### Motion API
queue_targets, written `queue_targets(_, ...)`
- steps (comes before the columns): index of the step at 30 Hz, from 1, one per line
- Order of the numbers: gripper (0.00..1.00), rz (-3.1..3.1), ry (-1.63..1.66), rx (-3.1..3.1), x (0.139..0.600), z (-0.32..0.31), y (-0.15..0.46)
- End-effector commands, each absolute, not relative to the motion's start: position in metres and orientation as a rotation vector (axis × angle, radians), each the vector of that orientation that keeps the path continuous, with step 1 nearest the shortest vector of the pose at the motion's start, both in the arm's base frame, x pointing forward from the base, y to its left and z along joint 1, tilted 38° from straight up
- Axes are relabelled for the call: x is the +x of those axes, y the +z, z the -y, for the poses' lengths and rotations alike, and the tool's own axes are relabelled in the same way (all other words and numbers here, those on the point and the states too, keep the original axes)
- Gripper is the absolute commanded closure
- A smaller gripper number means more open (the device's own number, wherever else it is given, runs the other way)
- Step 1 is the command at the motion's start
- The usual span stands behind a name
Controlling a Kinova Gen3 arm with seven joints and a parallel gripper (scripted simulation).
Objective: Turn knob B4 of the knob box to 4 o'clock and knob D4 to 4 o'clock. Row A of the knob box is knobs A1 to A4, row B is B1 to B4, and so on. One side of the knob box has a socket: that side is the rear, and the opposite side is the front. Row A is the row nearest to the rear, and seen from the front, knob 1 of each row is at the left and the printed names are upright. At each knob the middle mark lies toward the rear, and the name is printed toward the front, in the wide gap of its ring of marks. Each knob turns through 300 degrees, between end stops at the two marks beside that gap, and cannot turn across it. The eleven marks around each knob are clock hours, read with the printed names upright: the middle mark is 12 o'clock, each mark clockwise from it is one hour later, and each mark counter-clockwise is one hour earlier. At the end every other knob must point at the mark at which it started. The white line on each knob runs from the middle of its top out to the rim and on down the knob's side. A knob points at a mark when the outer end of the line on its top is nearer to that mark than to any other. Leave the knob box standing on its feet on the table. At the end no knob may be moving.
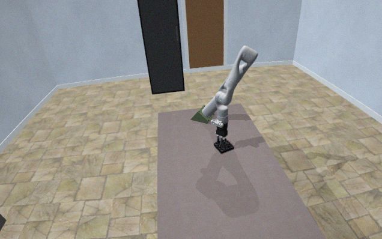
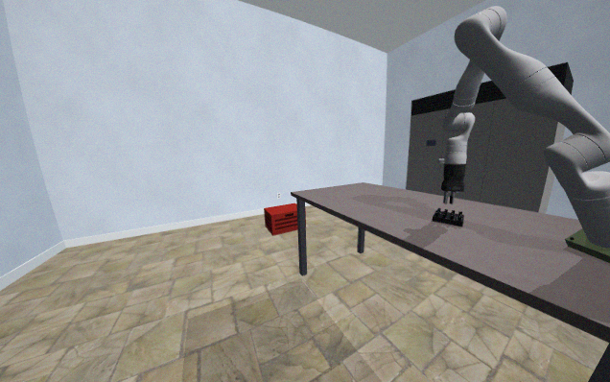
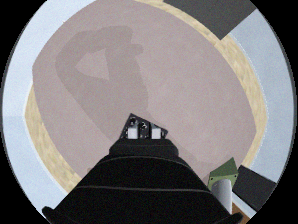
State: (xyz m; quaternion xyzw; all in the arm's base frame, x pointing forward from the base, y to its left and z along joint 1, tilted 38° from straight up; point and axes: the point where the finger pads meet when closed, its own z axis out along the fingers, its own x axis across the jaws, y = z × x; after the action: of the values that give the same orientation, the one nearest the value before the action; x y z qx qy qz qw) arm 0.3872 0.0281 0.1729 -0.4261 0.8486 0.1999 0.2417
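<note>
Red against the pale wall, a crate [image 2: 281, 219] stands on the floor near the middle of the exterior view, apart from the work. To its right runs the grey-brown table [image 2: 374, 206], on which the black knob box [image 2: 448, 217] stands on its feet, well in from the near edge. Its knobs show only as small studs. Neither the printed names nor the white lines can be read, so B4 and D4 cannot be picked out in any view.

Directly above the box hangs the gripper [image 2: 449, 198], pointing straight down. Its fingers [image 2: 446, 197] stand partly apart at roughly knob width, with a visible gap between their tips and the knob tops. They hold nothing and touch nothing.

Farther right, the grey arm [image 2: 523, 77] arches up and back to its green base plate [image 2: 587, 245] at the table's end.

Judged step: positioning over a knob before the grasp, with no turning yet evident. The next move calls for a straight descent that brings the fingers astride one knob alone, a light closing, then rotation about the knob's axis without brushing neighbouring knobs or shifting the box.
</note>
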Motion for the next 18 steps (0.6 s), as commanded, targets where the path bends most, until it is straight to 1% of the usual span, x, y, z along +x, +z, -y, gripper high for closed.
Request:
queue_targets(1, 0.54, -2.286, 0.53, -1.213, 0.3872, -0.0249, 0.1719)
queue_targets(18, 0.54, -1.892, 0.358, -1.703, 0.3833, -0.0227, 0.1698)
